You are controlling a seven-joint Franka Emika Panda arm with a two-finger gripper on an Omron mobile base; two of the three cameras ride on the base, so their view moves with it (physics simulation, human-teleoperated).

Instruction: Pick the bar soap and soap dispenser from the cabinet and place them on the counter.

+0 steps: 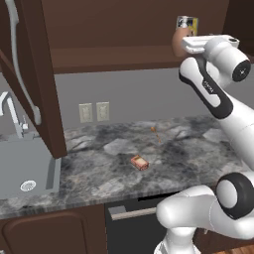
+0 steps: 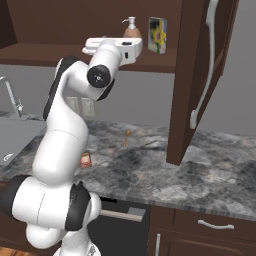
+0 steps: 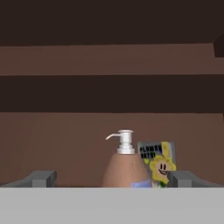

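Inside the cabinet (image 2: 197, 75), the soap dispenser (image 3: 124, 168) stands beside a yellow box (image 3: 158, 162), lettering unreadable; end effector (image 3: 112, 179) released. Bar soap (image 1: 139, 162) lies on the counter (image 1: 109, 163).

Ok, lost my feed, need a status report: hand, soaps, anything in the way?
Hand open, level with soap dispenser on cabinet shelf. Bar soap already on counter. Yellow-and-blue box close beside dispenser.

So the cabinet (image 2: 195, 80) shelf (image 1: 114, 57) has the soap dispenser (image 3: 124, 168) just beside a yellow box (image 3: 158, 164); the bar soap (image 1: 139, 162) lies on the marbled counter (image 1: 198, 163).
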